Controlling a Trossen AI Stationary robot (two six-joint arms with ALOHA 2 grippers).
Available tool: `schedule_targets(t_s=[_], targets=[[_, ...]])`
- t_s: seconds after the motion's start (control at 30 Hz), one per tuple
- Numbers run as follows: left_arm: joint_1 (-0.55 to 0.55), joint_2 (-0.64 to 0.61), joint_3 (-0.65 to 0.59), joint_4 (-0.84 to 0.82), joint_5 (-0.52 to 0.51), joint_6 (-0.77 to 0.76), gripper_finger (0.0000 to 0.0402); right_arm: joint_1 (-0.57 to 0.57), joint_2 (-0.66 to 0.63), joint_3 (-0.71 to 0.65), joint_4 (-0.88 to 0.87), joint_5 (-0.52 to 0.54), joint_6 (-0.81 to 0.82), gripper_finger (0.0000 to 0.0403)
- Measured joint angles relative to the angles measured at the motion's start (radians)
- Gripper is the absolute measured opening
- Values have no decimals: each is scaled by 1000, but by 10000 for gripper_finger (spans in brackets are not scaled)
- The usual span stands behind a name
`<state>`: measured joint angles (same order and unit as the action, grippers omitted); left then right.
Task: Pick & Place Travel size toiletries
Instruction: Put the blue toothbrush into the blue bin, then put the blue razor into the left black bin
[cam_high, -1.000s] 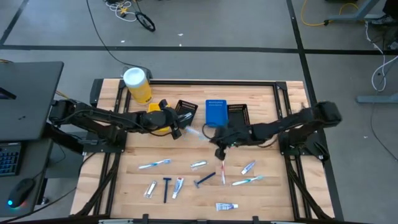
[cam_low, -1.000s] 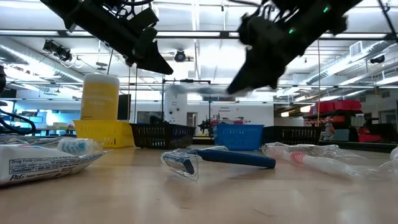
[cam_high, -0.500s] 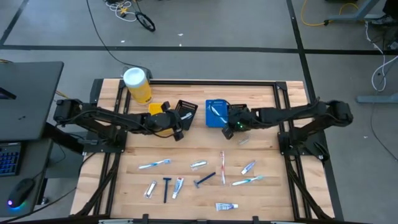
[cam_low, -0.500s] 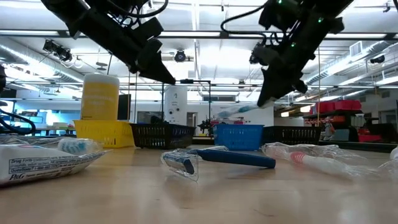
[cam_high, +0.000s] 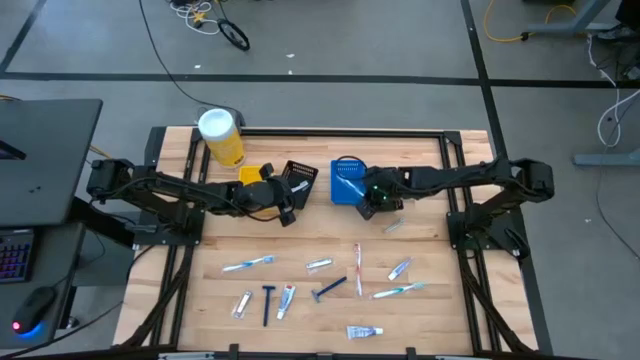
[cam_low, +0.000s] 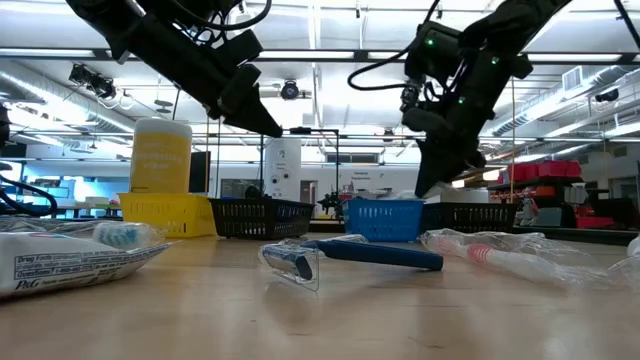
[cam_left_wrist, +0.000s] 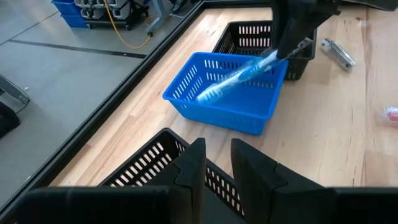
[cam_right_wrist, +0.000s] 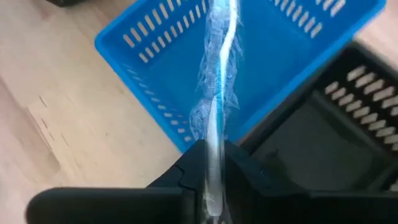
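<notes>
High view: right tool (cam_high: 372, 203) grasps clear-wrapped blue toothbrush (cam_high: 350, 183) over blue plastic bin (cam_high: 341, 166); left tool (cam_high: 286, 213) slightly parted, empty. Ten-odd toiletries remain on wooden bench (cam_high: 430, 320).

Bins: 4. That's 1 blue bin (cam_high: 338, 198), 2 black bins (cam_high: 299, 176) (one each side of it) and 1 yellow bin (cam_high: 248, 174) further left. Canister (cam_high: 221, 134): 1.

Table side of blue bin:
- 2 razors (cam_high: 268, 303)
- 5 tubes (cam_high: 319, 264)
- 1 red-white brush (cam_high: 358, 268)
- 2 lt-blue toothbrushes (cam_high: 248, 264)
- 1 small item (cam_high: 392, 227), can't tell what kind

A 3rd toothbrush (cam_high: 348, 180) is over blue bin.
</notes>
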<state>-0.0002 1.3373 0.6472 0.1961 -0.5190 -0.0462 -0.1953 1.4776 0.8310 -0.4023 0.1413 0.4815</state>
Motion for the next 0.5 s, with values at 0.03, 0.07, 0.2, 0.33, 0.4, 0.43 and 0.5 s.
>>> schedule_targets(t_s=[0.03, 0.07, 0.2, 0.33, 0.4, 0.43, 0.5], targets=[[0, 0, 0, 1, 0, 0, 84, -1, 0, 0, 5, 0, -16, 69], [0, 0, 0, 1, 0, -1, 84, -3, 0, 0, 9, 3, -31, 77], [0, 0, 0, 1, 0, -2, 84, -9, 0, 0, 22, 5, -63, 108], [0, 0, 0, 1, 0, -2, 84, -6, -20, 0, 21, 5, -106, 126], [0, 0, 0, 1, 0, -2, 84, 4, -44, 0, 12, 5, -109, 128], [0, 0, 0, 1, 0, -2, 84, 11, -60, 0, 1, 4, -111, 128], [0, 0, 0, 1, 1, -2, 84, 31, -98, 0, -30, 3, -125, 128]])
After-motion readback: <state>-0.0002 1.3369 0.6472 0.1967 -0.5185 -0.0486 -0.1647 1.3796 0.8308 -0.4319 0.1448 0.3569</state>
